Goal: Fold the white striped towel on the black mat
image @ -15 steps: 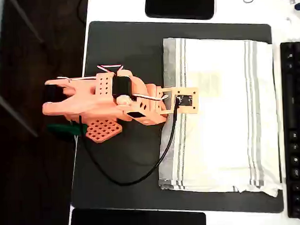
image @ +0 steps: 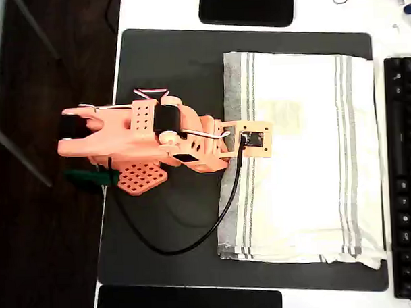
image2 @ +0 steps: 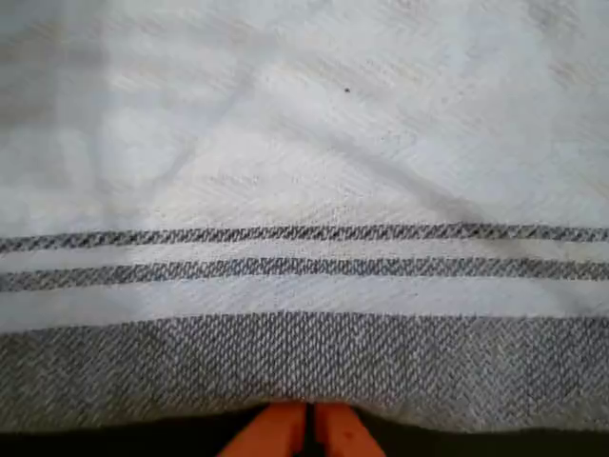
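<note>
Here, item by item. Writing: none legible on any surface.

Gripper (image2: 306, 430): orange; in the wrist view its two fingertips (image2: 285, 428) lie side by side, nearly touching, at the towel's grey edge band. Closed or almost so; whether cloth is pinched between them cannot be told. In the overhead view the orange arm (image: 144, 139) reaches from the left, its wrist camera plate over the towel's left stripes.

Towel (image: 307, 157): cream-white, grey stripes near its left and right edges, spread flat with slight wrinkles on the right half of the mat (image: 169, 67).

Mat: black, on a white table (image: 160, 10).

Keyboard (image: 405, 181): black, right of the mat.

Cable (image: 188, 246): black, looping across the mat from the arm.
</note>
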